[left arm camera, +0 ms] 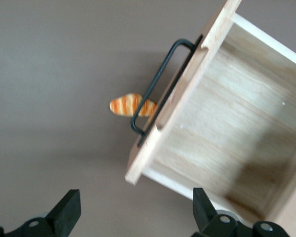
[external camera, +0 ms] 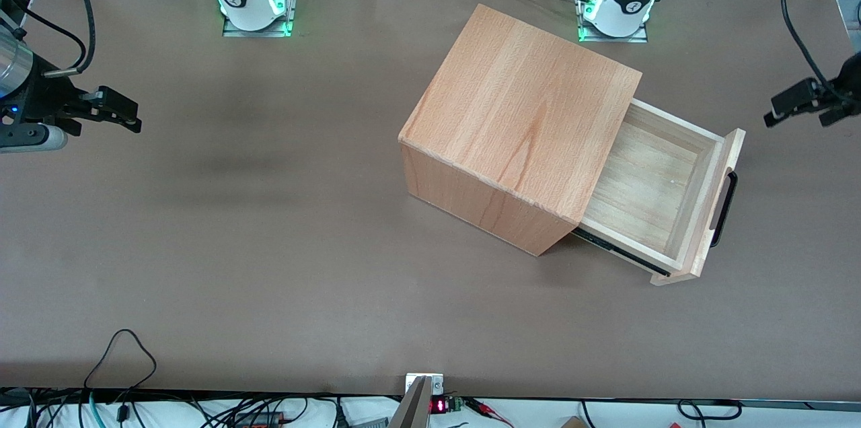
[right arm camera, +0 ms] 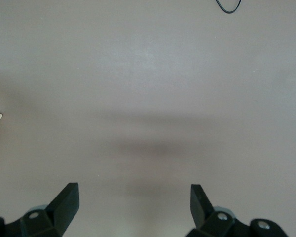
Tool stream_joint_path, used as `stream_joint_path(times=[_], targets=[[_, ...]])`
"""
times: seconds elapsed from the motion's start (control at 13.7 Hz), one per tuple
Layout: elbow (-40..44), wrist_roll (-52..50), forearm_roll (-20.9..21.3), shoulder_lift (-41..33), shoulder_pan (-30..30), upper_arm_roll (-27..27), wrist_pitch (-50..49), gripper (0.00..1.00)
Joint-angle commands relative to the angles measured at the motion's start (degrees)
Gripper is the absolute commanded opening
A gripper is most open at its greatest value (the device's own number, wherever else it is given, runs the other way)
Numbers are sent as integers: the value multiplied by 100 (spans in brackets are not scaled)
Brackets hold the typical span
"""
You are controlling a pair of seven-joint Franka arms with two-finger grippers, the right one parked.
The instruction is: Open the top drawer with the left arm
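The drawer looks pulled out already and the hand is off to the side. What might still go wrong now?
The drawer sticks well out of the wooden box, so a stray sweep of the left arm's open hand, which hovers near the black handle, may knock it or turn the box. A small orange striped thing shows beneath the handle; a low move might hit it.

Cabinet: on table, toward working arm's end, set at an angle. Top drawer: pulled well out of cabinet, handle on its front panel. Gripper: above table, near drawer front, apart from handle, fingers spread. Small striped item: on table beneath handle.
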Motion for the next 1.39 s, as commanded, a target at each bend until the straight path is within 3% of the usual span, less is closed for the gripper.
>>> stream_joint_path(times=[0.0, 0.29, 1.32], targets=[[299, -390, 165, -58, -44, -25, -527, 100], [352, -400, 420, -93, -70, -16, -519, 100], [352, -417, 420, -111, -88, -16, -475, 100]])
